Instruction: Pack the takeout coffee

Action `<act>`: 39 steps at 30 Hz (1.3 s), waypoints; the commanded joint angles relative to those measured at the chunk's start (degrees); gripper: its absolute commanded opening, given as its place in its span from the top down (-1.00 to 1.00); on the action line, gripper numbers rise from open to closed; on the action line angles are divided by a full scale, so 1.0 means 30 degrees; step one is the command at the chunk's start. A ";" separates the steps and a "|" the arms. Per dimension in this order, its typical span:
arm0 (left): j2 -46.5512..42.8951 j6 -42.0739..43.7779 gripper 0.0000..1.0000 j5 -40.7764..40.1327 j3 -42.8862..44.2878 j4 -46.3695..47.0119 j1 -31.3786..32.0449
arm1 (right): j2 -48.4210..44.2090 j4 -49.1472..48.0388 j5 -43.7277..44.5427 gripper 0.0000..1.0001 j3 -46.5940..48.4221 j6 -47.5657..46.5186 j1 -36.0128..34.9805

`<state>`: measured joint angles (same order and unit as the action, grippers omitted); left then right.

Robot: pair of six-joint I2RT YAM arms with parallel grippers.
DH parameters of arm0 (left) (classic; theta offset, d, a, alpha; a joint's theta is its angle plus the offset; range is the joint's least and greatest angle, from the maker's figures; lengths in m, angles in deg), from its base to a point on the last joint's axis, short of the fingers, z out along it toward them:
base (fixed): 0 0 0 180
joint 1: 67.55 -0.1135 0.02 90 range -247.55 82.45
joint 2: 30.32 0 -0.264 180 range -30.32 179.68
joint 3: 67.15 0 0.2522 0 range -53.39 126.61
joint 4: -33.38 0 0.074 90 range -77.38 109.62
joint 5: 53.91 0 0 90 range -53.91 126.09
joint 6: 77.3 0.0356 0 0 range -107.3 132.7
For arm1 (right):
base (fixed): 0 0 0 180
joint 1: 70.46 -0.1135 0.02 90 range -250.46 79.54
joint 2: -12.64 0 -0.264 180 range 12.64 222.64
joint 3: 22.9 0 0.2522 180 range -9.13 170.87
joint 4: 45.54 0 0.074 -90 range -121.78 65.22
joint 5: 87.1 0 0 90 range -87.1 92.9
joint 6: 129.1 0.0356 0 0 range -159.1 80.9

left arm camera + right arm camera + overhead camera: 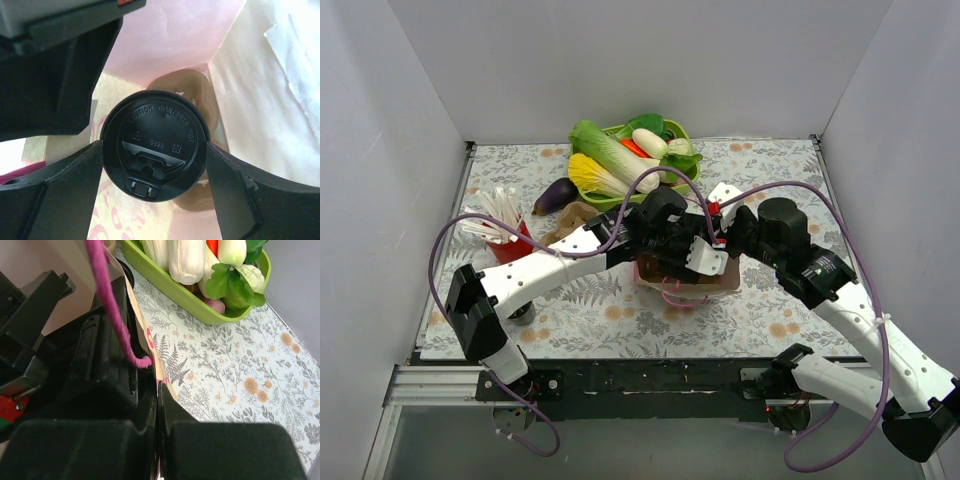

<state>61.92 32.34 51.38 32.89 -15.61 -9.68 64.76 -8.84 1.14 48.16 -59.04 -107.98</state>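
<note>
The takeout coffee (pixel 155 145) is two cups. The left wrist view looks straight down on one cup's round black lid, inside the one paper bag (pixel 180 45), whose pink inner walls rise around it, with a white wall on one side. The cup sits squarely between the two black fingers (pixel 65 190) of the left gripper (pixel 155 150). One finger presses each side of the lid's rim, so the jaws are clamped on the cup. A brown moulded cardboard shape (pixel 197 95) shows past the cup, deeper in the bag.

Raised letters curve round the lid's far edge and read "CAUTION CONTENTS HOT". Smaller embossed marks sit nearer its middle, one looking like "0123", though they are too faint to be sure. The bag's outer face carries a pink print too cut off to read.

There are two arms, and both meet over the bag in the top view. The right gripper (pixel 158 400) has its jaws pressed together on the bag's top edge, the paper pinched between them, with one pink cord handle (pixel 107 300) looping just beside.

Beyond the bag stands one green tray (pixel 175 295) holding several vegetables. To the bag's left, well apart from it, lie one dark eggplant (pixel 555 196) and one red cup (pixel 510 247) of white straws (pixel 490 215). Everything rests on a floral tablecloth (pixel 240 390).
</note>
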 commanded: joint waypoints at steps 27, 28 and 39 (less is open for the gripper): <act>-0.0748 -0.0130 1.00 0.0030 -0.4735 0.2775 0.0164 | -0.0354 -0.0409 -0.1345 0.97 0.1026 0.2367 0.1166; -0.0836 -0.0188 1.00 0.0089 -0.4824 0.2863 0.0164 | -0.0293 -0.0642 -0.1724 0.97 0.1144 0.2574 0.1429; -0.0427 -0.0892 1.00 -0.0614 -0.4825 0.5469 0.0164 | -0.0028 0.0029 -0.4949 0.97 0.1204 0.2664 0.1696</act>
<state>60.88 30.29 50.38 17.63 -3.47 -9.24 65.39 -6.91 -8.66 49.41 -52.53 -102.82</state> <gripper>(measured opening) 0.760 0.023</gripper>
